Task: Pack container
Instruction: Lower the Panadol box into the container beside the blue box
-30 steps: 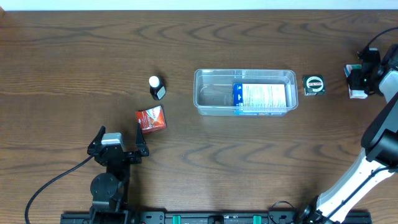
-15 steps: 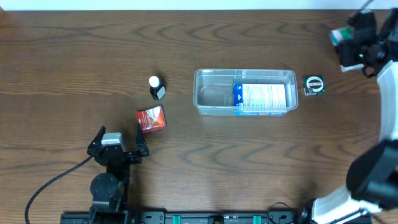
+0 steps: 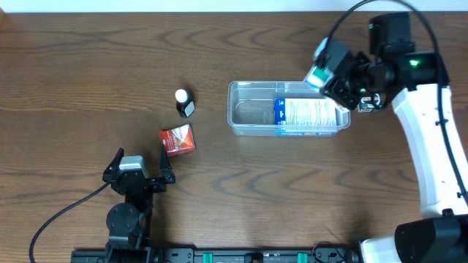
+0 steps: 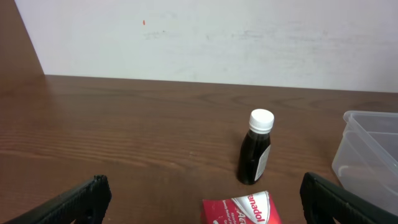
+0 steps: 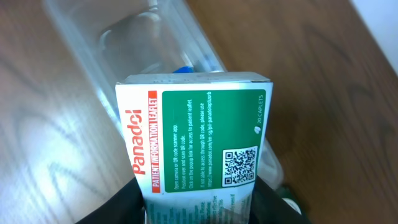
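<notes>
The clear plastic container (image 3: 252, 109) lies mid-table with a white and blue box (image 3: 307, 113) inside its right half. My right gripper (image 3: 335, 73) hovers over the container's right end, shut on a green and white Panadol box (image 5: 196, 134), also seen from above as the Panadol box (image 3: 324, 64). In the right wrist view the container (image 5: 124, 62) shows beyond that box. My left gripper (image 3: 139, 162) rests near the front left, open and empty. Just ahead of it lie a red box (image 4: 242, 210) and an upright dark bottle with a white cap (image 4: 256, 149).
A small dark round-faced object (image 3: 369, 106) sits right of the container, partly hidden by my right arm. The red box (image 3: 178, 139) and the bottle (image 3: 183, 103) stand left of the container. A pale wall (image 4: 205, 37) runs along the table's far edge.
My right arm swung from the far right edge up and then left, carrying the Panadol box to above the container's right end. The left arm stayed still.
</notes>
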